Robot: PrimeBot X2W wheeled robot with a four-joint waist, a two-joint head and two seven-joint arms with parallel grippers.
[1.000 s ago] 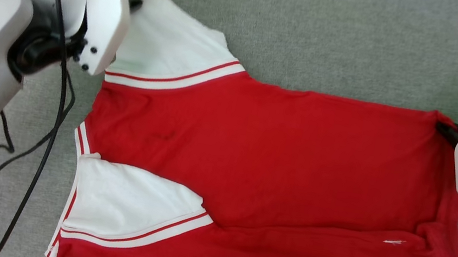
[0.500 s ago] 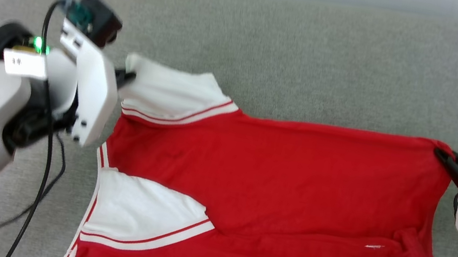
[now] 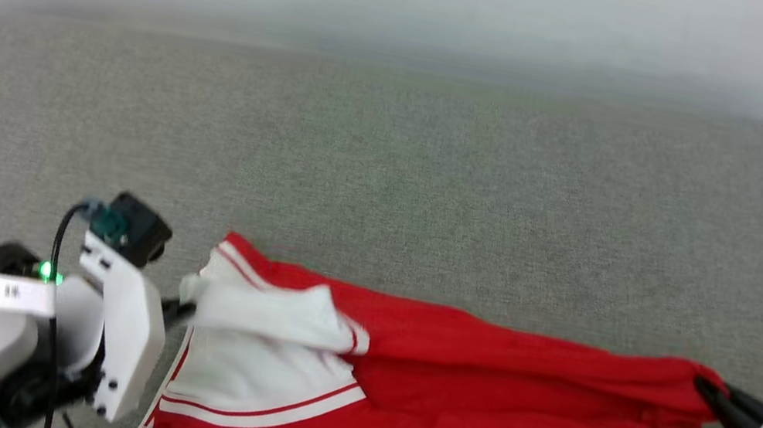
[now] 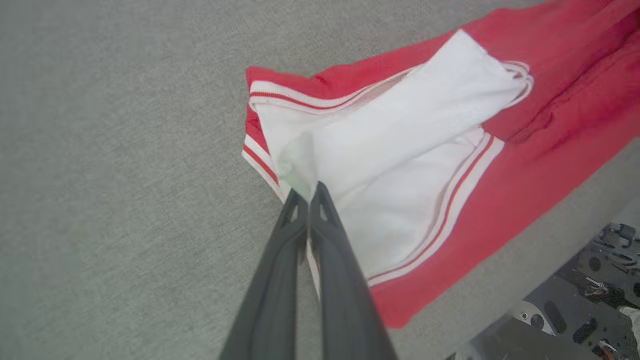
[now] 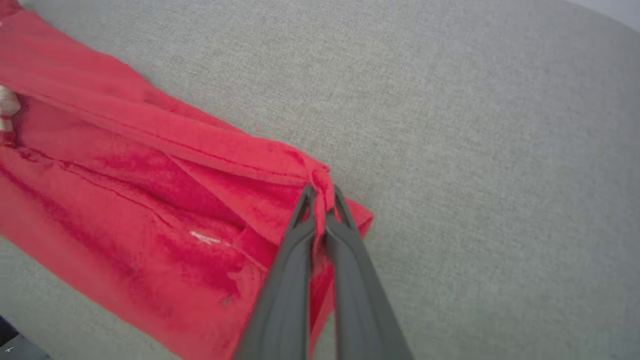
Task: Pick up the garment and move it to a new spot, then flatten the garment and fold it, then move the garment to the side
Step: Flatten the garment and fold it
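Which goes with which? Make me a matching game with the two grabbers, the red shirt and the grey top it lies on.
Column one:
1. left gripper
2. right gripper
3. garment
4. grey surface

Column two:
A. red with white sleeves
B. shut on the red corner
C. lies under the garment
D. shut on the white sleeve

Pairs: 1-D, 2-B, 3-A, 4-C
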